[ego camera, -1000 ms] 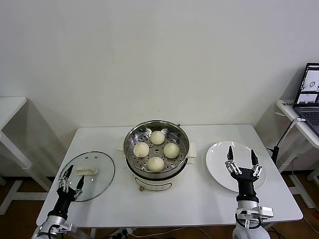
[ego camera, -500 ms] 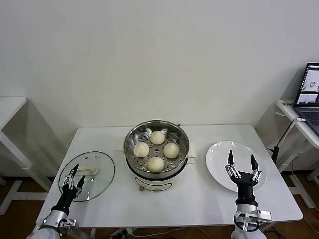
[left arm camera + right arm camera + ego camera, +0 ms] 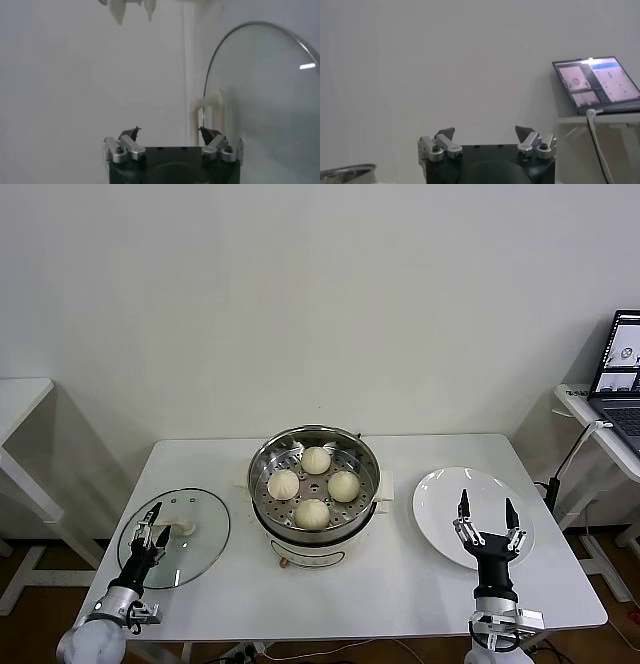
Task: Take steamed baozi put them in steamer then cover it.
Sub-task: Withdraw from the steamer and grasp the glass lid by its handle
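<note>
- Two grippers are raised at the near table edge: the left gripper (image 3: 151,524) over the near rim of the cover (image 3: 200,529), the right gripper (image 3: 487,521) over the near part of the white plate (image 3: 440,494). The fingers of both are spread fully apart and nothing is held.
- The cover lies flat on the table (image 3: 400,584), left of the steamer (image 3: 314,484), with its white handle (image 3: 183,528) just beyond the left fingertips.
- Four steamed baozi (image 3: 313,512) are seated on the perforated tray of the steamer at table centre; only covering is judged outstanding.
- Risk: the glass may slip or tilt if the handle is gripped off-centre, and the lid rim may strike the steamer wall if lowered askew.
</note>
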`<state>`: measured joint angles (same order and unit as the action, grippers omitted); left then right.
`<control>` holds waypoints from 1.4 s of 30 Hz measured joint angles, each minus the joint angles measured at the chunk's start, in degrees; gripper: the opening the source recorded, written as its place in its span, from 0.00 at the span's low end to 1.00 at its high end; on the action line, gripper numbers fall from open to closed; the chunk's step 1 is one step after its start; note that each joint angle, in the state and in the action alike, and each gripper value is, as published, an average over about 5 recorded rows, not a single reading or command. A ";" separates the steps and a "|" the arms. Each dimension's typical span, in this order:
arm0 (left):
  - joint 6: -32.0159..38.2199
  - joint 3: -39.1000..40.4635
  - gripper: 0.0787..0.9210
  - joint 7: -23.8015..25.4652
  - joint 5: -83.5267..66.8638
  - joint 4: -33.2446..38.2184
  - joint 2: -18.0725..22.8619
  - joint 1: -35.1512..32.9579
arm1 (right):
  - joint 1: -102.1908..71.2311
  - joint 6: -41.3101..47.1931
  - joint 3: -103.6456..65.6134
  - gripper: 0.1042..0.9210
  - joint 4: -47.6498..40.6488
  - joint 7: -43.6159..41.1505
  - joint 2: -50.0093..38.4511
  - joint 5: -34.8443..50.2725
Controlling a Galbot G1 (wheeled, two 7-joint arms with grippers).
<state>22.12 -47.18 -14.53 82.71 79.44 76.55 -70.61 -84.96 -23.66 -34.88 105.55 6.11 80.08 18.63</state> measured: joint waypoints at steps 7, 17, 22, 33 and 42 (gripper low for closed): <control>-0.69 0.34 0.88 0.22 0.57 -2.07 0.19 2.30 | -0.01 -0.31 0.01 0.88 -0.63 -0.11 0.05 -0.24; -0.86 0.74 0.75 0.23 0.80 -4.00 0.61 4.39 | 0.12 -0.85 0.23 0.88 -1.76 -0.39 0.09 -0.87; -0.85 0.94 0.59 -0.08 1.12 -5.33 0.89 5.17 | 0.31 -1.17 0.32 0.88 -2.46 -0.45 0.04 -1.26; -1.01 0.96 0.21 -1.02 2.09 -8.12 1.13 6.03 | 0.83 -2.07 0.19 0.88 -3.98 -0.68 -0.11 -1.42; -1.20 0.05 0.14 -1.37 1.41 -5.51 1.11 4.78 | 1.48 -2.27 0.20 0.88 -4.69 -0.73 -0.18 -1.42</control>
<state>20.92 -47.13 -15.90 84.12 73.93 77.66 -65.83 -83.48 -25.93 -34.68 100.86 5.38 79.91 17.21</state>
